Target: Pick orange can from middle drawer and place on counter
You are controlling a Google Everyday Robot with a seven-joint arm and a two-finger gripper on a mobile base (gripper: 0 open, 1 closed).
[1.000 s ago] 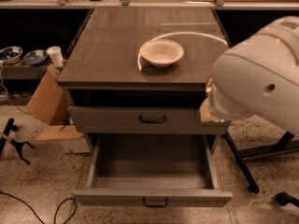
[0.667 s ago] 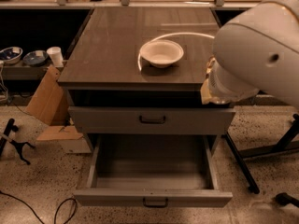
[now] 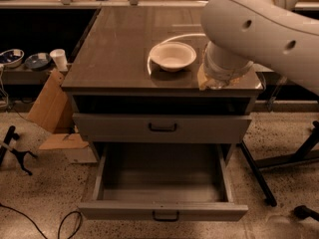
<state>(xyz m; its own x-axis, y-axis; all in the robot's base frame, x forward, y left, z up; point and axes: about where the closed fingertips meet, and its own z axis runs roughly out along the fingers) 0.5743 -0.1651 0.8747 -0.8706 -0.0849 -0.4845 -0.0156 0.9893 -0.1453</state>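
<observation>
Cannot see gripper: hidden behind white arm [image 3: 259, 29], above right edge of counter [image 3: 119, 59]; cannot tell if clenched or released. Cannot find orange can in open middle drawer [image 3: 162, 210]. If carried, better to lower it upright, away from edge and white bowl [image 3: 173, 56].
</observation>
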